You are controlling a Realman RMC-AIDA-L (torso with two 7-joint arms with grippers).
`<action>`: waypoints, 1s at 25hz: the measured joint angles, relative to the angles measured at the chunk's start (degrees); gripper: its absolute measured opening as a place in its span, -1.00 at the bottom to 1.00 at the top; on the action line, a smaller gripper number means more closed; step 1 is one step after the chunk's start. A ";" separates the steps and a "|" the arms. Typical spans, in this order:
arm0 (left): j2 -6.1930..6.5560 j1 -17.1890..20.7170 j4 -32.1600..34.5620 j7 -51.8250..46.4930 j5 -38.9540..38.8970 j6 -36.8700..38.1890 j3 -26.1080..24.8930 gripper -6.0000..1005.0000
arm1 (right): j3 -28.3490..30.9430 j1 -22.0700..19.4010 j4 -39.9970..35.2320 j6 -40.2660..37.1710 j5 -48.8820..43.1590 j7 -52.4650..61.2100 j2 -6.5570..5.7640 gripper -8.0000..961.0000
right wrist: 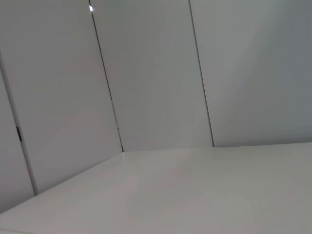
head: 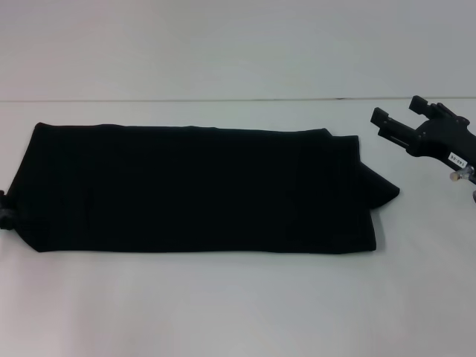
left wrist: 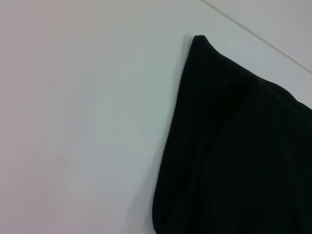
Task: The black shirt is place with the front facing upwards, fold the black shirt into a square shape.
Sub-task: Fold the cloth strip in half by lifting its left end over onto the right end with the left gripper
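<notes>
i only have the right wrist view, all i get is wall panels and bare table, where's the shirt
Observer: The black shirt lies mid-table in the head view, folded into a long band running left to right, not yet a square.
Operator: where's my right hand then
Observer: The right hand is off the shirt's right end, apart from the cloth, its fingers open and empty.
Operator: and the left one
Observer: Only a small piece of the left hand shows at the frame's left edge, by the shirt's left end; its grip cannot be made out.
Operator: is the band tidy
Observer: No, one pointed flap sticks out at its right end.
</notes>
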 joint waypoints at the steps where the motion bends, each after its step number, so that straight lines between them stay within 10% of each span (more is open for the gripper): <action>1: -0.02 -0.02 -0.10 0.15 0.00 -0.05 0.00 -0.23 | 0.02 -0.08 0.01 -0.06 0.00 0.02 0.02 0.91; 14: -0.25 0.95 -1.18 3.02 -1.26 -1.72 -0.60 -0.71 | 0.23 -0.36 0.49 -0.85 0.55 0.10 0.08 0.90; 25: -0.33 8.76 -1.79 16.07 -19.75 2.14 -11.03 -0.89 | 0.32 -1.87 0.25 -0.99 4.74 0.01 -0.09 0.90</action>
